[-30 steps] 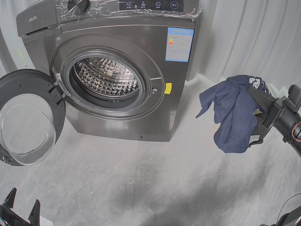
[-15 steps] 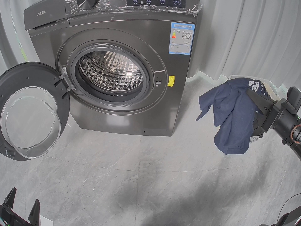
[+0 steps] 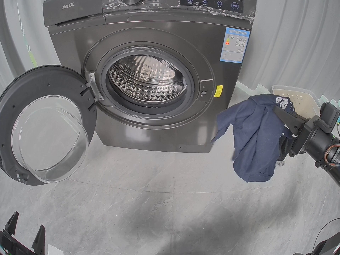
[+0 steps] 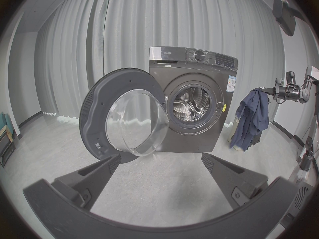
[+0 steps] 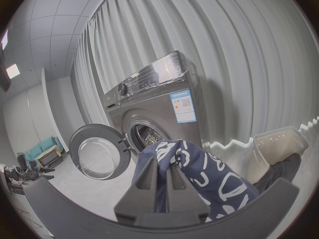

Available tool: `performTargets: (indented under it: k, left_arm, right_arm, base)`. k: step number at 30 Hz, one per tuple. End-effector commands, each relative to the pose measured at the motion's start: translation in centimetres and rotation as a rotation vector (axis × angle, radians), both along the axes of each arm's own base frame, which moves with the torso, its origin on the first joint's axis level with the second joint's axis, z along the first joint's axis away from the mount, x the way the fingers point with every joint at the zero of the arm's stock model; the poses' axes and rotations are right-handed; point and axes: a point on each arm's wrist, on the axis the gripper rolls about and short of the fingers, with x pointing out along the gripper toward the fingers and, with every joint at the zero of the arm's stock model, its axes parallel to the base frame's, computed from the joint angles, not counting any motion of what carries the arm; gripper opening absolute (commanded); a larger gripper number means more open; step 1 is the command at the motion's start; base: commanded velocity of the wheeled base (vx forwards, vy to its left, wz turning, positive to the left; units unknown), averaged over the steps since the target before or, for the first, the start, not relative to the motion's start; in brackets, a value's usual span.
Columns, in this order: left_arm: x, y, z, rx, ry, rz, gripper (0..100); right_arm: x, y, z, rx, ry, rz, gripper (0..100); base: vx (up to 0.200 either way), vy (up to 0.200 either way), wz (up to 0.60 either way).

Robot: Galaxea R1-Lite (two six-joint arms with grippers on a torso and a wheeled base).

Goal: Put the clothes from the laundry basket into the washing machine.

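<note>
Black jaws of the left gripper (image 3: 27,227) stand spread at seven o'clock; the door (image 3: 21,100) of the washing machine (image 3: 71,43) hangs wide, its drum (image 3: 147,85) exposed. At three o'clock the right gripper (image 3: 278,109) pinches a navy T-shirt (image 3: 255,142) beside the laundry basket (image 3: 301,100). A dangling sleeve could catch the porthole rim, or the narrow hold could slip.

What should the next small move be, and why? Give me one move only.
Probably swing the right hand toward the robot's left, carrying the navy shirt up to the drum opening. The hand is shut on the shirt, which hangs free to the right of the washing machine. The door stands wide open, so nothing seems to block the way in.
</note>
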Motion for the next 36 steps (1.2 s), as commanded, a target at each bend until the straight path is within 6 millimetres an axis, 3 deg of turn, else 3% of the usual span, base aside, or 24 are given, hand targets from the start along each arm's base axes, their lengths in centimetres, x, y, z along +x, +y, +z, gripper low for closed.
performTargets:
  k: [1,4,29,36]
  left_arm:
    - [0.0,0.0,-0.4,0.0,-0.002,0.0,100]
    - [0.0,0.0,-0.4,0.0,-0.001,0.0,100]
    - [0.0,0.0,-0.4,0.001,-0.002,0.0,100]
    - [0.0,0.0,-0.5,0.017,-0.002,0.01,100]
  right_arm:
    - [0.0,0.3,-0.1,0.004,0.005,0.015,0]
    - [0.0,0.4,-0.1,0.007,0.007,0.022,0]
    - [1.1,1.4,-1.4,0.023,0.088,0.044,0]
    - [0.8,2.6,-1.3,0.038,0.098,0.096,0]
  base:
    - [0.0,0.2,0.0]
    - [0.0,0.2,0.0]
    - [0.0,0.0,0.0]
    - [0.0,0.0,0.0]
